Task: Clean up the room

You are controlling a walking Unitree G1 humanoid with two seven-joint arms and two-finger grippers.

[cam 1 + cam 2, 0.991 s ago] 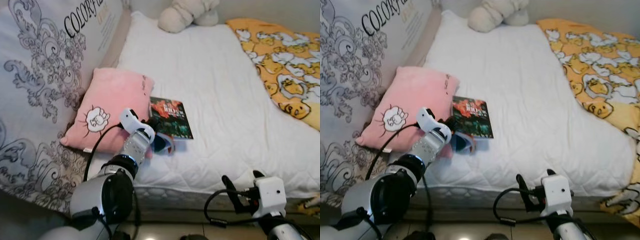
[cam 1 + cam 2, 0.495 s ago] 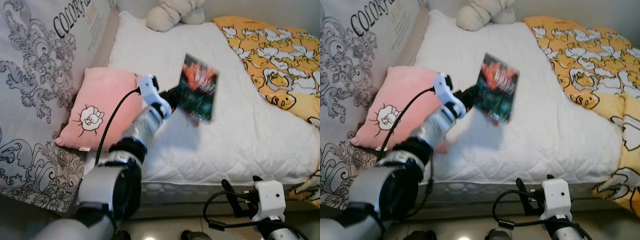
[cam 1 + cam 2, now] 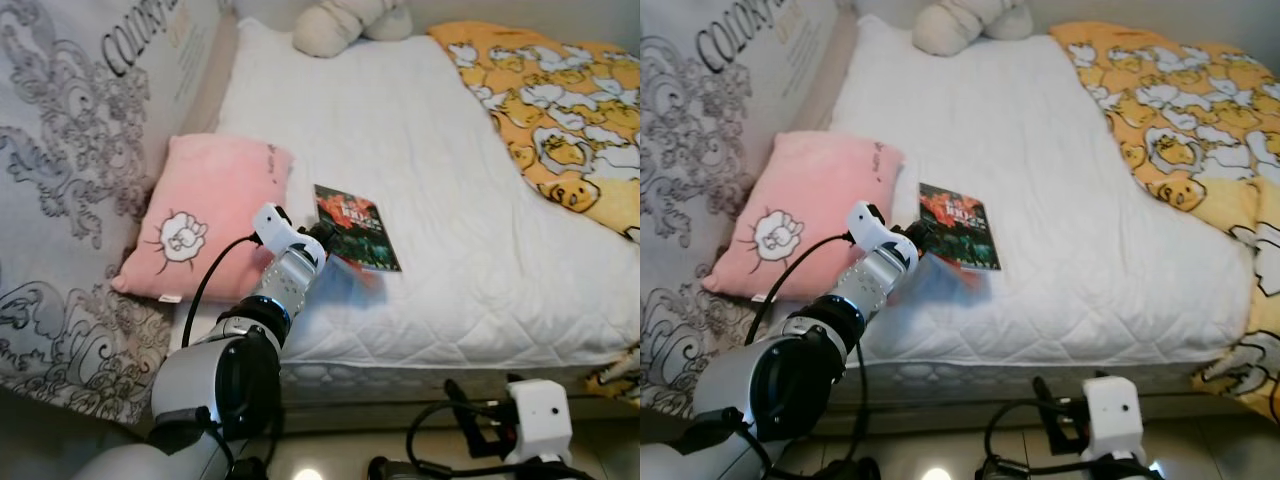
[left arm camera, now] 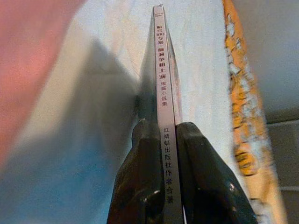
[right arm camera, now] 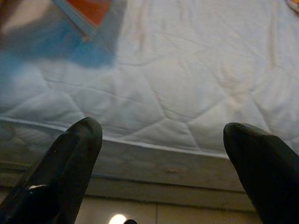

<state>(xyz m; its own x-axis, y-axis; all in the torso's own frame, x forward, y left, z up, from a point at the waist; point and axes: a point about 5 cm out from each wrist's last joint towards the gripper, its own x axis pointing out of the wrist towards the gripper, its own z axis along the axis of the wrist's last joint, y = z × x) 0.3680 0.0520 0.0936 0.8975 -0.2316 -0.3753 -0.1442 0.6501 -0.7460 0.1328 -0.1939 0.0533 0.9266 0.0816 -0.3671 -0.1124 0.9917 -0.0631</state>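
here, in the left eye view, there is one book [image 3: 357,228], one pink pillow [image 3: 205,216], one plush toy [image 3: 345,24] and one yellow duck-print blanket [image 3: 560,110], all on or above a single bed [image 3: 450,160] with a white quilted cover. the book is held up off the cover beside the pillow, its red and dark cover facing up. the left claw [image 3: 322,236] reaches out from the silver arm and meets the book at its near edge. the plush toy sits at the far end of the bed, well apart from the book, and the blanket covers the right side. a patterned grey sheet with printed lettering [image 3: 80,150] hangs along the left. the right claw [image 3: 480,420] is low in front of the mattress edge, below the bed.

the right eye view shows the same layout, with the book [image 3: 958,226] between pillow and blanket.

in the left wrist view, the two black fingers [image 4: 145,177] are drawn in narrow, clamped on either side of the book's spine [image 4: 164,121], which carries a column of printed characters. white bed cover spreads beyond it, with pink at one side and the yellow blanket at the other.

in the right wrist view, the right claw's fingers [image 5: 70,163] stand wide apart with nothing between them, facing the mattress edge [image 5: 163,158] and the quilted cover above it.
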